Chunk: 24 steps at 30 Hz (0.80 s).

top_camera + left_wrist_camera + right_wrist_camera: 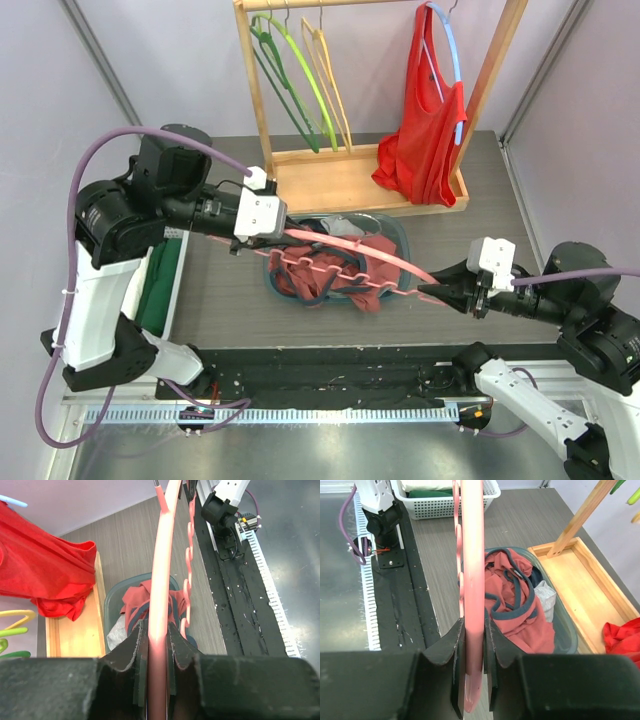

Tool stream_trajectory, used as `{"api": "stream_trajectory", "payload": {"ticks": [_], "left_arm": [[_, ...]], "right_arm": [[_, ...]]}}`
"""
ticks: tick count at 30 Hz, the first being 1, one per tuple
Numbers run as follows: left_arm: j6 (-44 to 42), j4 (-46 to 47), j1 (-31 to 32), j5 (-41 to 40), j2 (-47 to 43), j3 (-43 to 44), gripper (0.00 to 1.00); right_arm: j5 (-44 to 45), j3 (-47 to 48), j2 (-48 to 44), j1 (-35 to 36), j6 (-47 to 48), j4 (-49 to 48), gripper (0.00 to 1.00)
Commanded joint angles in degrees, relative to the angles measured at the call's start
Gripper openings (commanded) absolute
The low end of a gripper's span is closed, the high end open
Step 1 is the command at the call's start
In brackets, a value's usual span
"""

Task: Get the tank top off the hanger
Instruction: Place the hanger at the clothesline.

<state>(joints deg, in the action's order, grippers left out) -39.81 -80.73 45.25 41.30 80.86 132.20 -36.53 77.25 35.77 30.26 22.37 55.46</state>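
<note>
Holding the pink hanger (352, 251) tilted between both arms, I have it spanning the grey tub (402, 233) so that whatever slips off lands inside and not on the table. The left gripper (278, 230) pinches the hanger inward of one end, its fingers (127, 652) closed flat against the bar with no gap showing in the left wrist view. The right gripper (430, 290) does the same at the other end, its fingers (445, 645) tight on both faces of the bar. Gripping near one tip and inward of the other leaves the middle of the hanger free for the cloth to slide along. The tank top (322, 276), rust-red with dark trim, lies mostly heaped in the tub just under the hanger. From above, one strap seems to rise toward the scalloped bar, but I cannot tell whether it is looped over it or only lying close. I judge the removal nearly done. Behind stands the wooden rack (350, 182), where a red garment (425, 135) hangs.
</note>
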Motion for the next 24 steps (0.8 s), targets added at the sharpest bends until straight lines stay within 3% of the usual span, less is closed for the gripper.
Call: {"api": "stream_trajectory", "payload": {"ticks": [1,3,4,6,9,14,20,24], "left_arm": [[3.7,0.0,-1.5,-2.6,-2.5,0.2,0.10],[11.8,7.8,-1.4,-7.7,-2.9,-3.0,0.51],[14.4,10.7,-1.4,-14.6,-3.0,-4.1,0.81],[18.6,16.5,-1.5,-20.4,-3.0,-5.8,0.99],[18.5,20.2,-1.4,-27.6,-3.5,-7.1,1.00],[19.5,25.4,-1.7,-40.6,-5.7,-8.0,1.00],[18.8,24.7,-4.3,-40.9,-9.0,-10.6,1.00],[18.2,24.4,-6.5,-40.8,-11.1,-11.3,1.00]], "right_arm": [[-2.4,3.2,1.1,0.2,-4.3,0.9,0.01],[-1.2,4.7,2.0,0.2,-9.5,-0.8,0.01],[2.4,7.2,2.5,0.2,-11.7,-1.5,0.01],[7.2,11.1,4.7,0.2,-19.5,-1.3,0.01],[11.7,23.1,8.2,0.7,-26.4,0.3,0.01],[16.4,33.9,11.4,0.7,-28.8,1.0,0.01],[27.4,36.8,12.7,0.7,-27.3,0.2,0.01],[41.0,35.4,11.5,0.6,-25.2,-0.4,0.01]]}}
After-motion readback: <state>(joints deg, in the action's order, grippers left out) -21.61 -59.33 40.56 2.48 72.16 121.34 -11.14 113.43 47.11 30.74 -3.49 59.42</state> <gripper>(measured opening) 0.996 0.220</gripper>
